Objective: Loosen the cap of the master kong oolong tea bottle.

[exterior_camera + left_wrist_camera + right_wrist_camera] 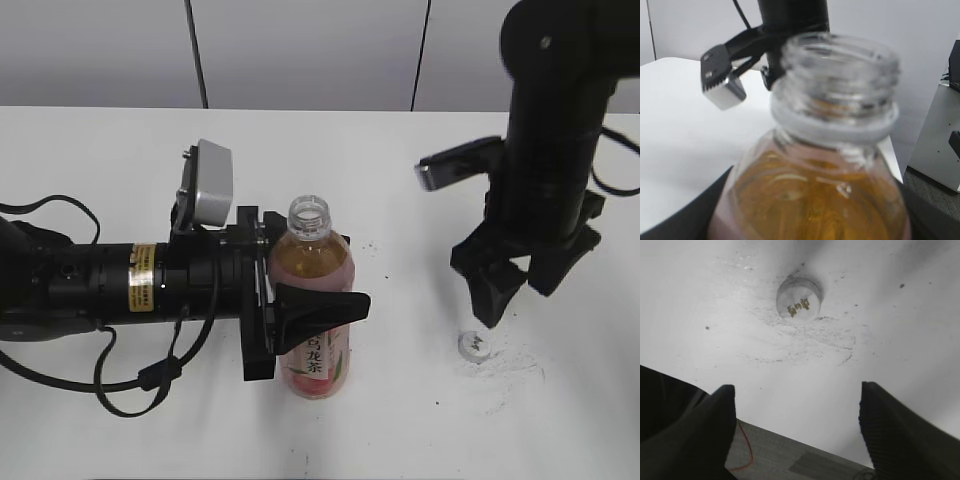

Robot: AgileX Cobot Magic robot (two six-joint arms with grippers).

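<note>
The master kong oolong tea bottle (312,300) stands upright near the middle of the white bench (100,160), clear plastic filled with amber-pink tea, its pink label carrying dark Chinese characters on a pale strip. Its threaded neck (840,82) is bare and open, with a clear collar ring below the threads. The left tool (300,305) is clenched on the bottle's body from the left, one black finger crossing the label in front; the lower label is partly covered by it. The cap (474,346) lies flat on the bench to the right of the bottle and well apart from it, small, round and white, with a yellow-gold mark on top (799,305) too small to read. The right tool (510,285) hangs just above and beside the cap with its fingers spread wide and nothing between them. In the left wrist view the bottle is blurred and its lower part cut off.
</note>
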